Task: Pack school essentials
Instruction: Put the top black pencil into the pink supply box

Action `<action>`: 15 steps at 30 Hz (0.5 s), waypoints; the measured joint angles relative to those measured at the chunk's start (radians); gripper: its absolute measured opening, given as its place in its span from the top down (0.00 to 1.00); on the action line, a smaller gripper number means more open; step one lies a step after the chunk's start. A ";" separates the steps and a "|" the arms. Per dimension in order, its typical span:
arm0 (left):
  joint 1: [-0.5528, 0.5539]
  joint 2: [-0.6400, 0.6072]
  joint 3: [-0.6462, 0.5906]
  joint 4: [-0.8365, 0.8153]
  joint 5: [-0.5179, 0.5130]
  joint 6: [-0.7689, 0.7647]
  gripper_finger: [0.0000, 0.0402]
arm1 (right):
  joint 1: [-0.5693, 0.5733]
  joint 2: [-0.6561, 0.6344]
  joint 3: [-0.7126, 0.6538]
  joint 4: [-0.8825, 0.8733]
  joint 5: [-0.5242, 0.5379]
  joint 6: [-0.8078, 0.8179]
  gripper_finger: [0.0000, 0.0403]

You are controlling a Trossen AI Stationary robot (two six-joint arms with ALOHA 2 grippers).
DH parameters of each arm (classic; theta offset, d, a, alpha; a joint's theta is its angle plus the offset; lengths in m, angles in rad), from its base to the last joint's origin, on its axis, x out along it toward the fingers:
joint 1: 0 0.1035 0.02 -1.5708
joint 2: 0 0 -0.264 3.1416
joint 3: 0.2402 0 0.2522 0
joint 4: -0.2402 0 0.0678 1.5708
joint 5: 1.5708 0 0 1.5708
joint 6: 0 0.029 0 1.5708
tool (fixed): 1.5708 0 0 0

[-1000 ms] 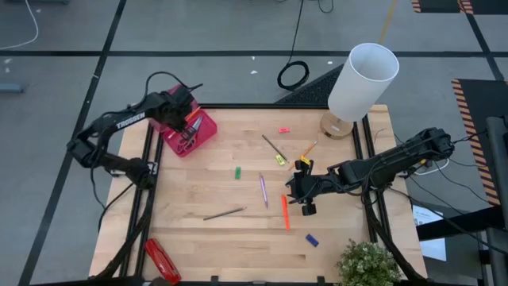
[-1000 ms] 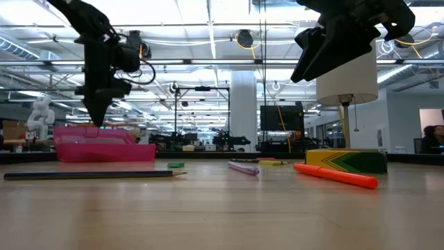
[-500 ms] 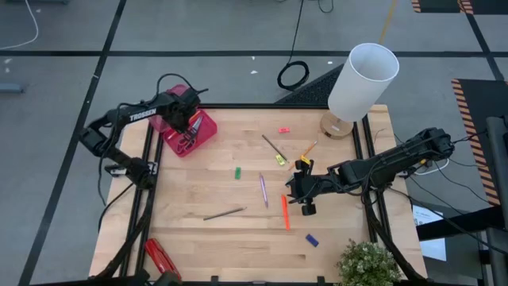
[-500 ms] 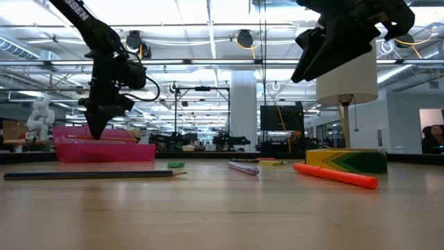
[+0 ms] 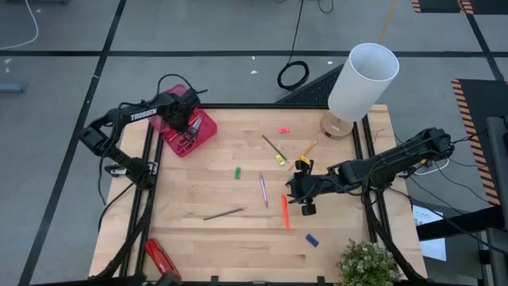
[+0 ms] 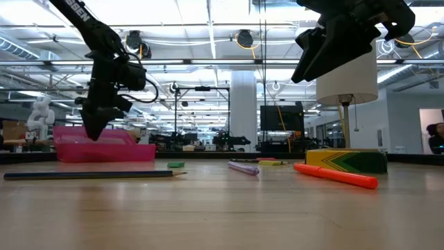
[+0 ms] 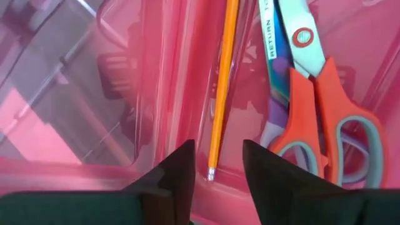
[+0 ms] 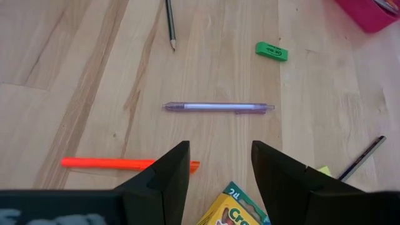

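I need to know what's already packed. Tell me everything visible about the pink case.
The pink case is an open, translucent plastic box at the table's far-left corner, lying flat on the wood. Inside lie orange-handled scissors and a yellow pencil. The left gripper hangs over it, open and empty.

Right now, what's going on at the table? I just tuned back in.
The left gripper hangs open over the pink case at the table's far left corner. An orange pencil and the orange-handled scissors already lie in the case. The right gripper hovers open and empty mid-table, above the crayon box. Still loose on the wood are the orange marker, purple pen, green eraser and a dark pencil.
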 joint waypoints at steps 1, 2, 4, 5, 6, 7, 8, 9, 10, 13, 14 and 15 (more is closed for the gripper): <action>-0.006 -0.008 0.000 -0.013 0.000 -0.017 0.65 | 0.000 0.000 0.000 0.000 0.000 0.000 0.59; -0.014 -0.016 0.004 -0.033 -0.002 -0.038 0.65 | -0.005 0.000 0.000 0.000 0.002 0.000 0.59; -0.039 -0.043 0.011 -0.069 -0.002 -0.078 0.65 | -0.015 0.000 0.000 0.000 0.023 0.004 0.59; -0.057 -0.062 0.014 -0.084 -0.002 -0.097 0.65 | -0.023 0.000 0.000 0.000 0.042 0.007 0.59; -0.081 -0.086 0.015 -0.090 -0.002 -0.114 0.65 | -0.031 0.000 0.000 0.000 0.062 0.010 0.59; -0.109 -0.112 0.016 -0.092 -0.003 -0.135 0.65 | -0.040 0.000 0.000 0.000 0.080 0.017 0.59; -0.142 -0.140 0.016 -0.091 -0.003 -0.156 0.65 | -0.051 0.000 -0.001 0.000 0.091 0.024 0.59; -0.179 -0.171 0.016 -0.091 -0.002 -0.177 0.65 | -0.063 0.000 -0.001 0.000 0.101 0.032 0.59; -0.219 -0.204 0.016 -0.090 -0.003 -0.201 0.65 | -0.075 0.000 -0.001 0.000 0.110 0.041 0.59; -0.363 -0.290 0.016 -0.073 -0.032 -0.286 0.65 | -0.121 0.000 -0.003 0.013 0.115 0.080 0.59; -0.414 -0.317 0.014 -0.053 -0.046 -0.308 0.65 | -0.135 0.000 -0.012 0.040 0.132 0.096 0.59; -0.466 -0.341 0.009 -0.029 -0.057 -0.324 0.65 | -0.150 0.000 -0.024 0.070 0.154 0.110 0.59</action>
